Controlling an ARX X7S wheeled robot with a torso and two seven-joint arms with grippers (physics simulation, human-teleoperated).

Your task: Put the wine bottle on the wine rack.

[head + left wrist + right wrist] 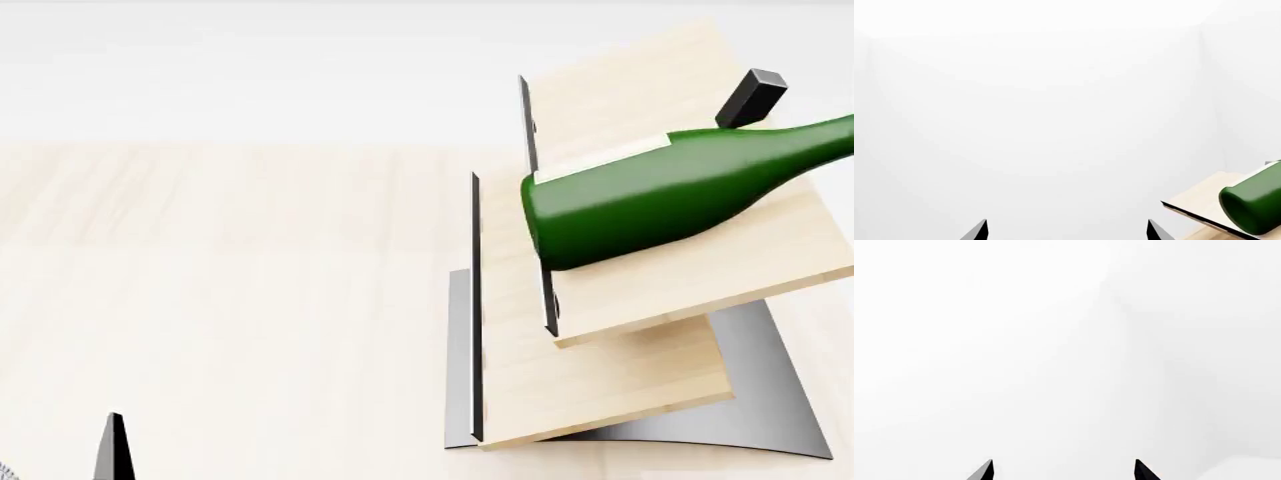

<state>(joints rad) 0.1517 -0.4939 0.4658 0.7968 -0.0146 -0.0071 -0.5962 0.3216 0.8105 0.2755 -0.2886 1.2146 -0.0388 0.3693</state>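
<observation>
Head view first: dark green glass wine bottle (667, 195) lies on its side across the upper tilted board of the stepped light-wood wine rack (601, 385), base toward the dark metal edge strip, neck running past the small black peg (750, 97) and out of frame. Nothing grips it. The rack stands on its curved grey metal base (767, 400) on the pale wooden table (227, 290). One dark fingertip of your left gripper (114, 448) shows low in the corner, well apart from the rack.

Left wrist view: left gripper (1067, 231) shows two tips spread wide, nothing between them. Bottle's round green base (1254, 202) sits on the board edge off to one side, clear of the fingers.

Right wrist view: right gripper (1064, 471) likewise spread wide and empty, facing blank white.

Judgement: placement looks done. Risk now is a nudge. The boards slope, so if you swing an arm near the rack, the bottle could roll or slide off. Back away wide.
</observation>
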